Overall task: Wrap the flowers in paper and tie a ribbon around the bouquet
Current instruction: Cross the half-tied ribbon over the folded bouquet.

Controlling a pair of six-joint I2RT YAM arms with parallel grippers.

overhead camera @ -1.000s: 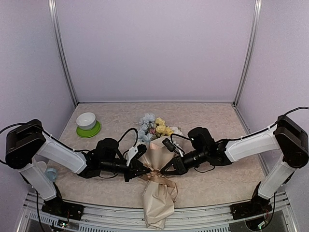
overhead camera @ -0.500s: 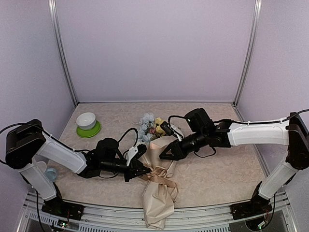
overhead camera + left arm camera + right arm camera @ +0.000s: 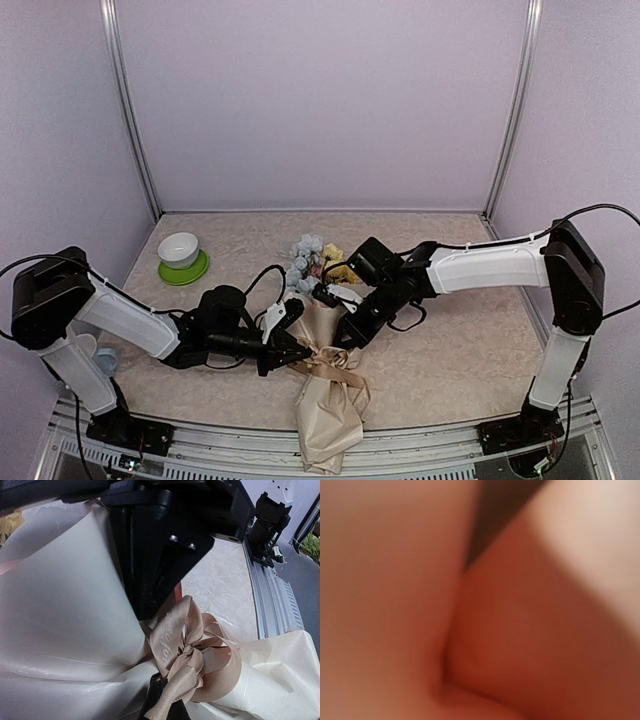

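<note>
left pincer (image 3: 299, 352) closed, held low | right pincer (image 3: 347, 332) closed, angled down, reaching leftward

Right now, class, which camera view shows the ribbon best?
Left wrist: the ribbon is close up, its bow's loops clear. The top view shows it small, tied around the paper. Right wrist shows only blur.

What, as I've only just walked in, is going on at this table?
Two robot arms are working on a bouquet lying on the table. The flowers poke out of the far end of the paper cone, and a ribbon is already tied in a bow around its waist. The left gripper is shut at that bow, apparently pinching the ribbon. The right gripper, also shut, presses against the paper beyond the bow; whether it grips anything is unclear.
</note>
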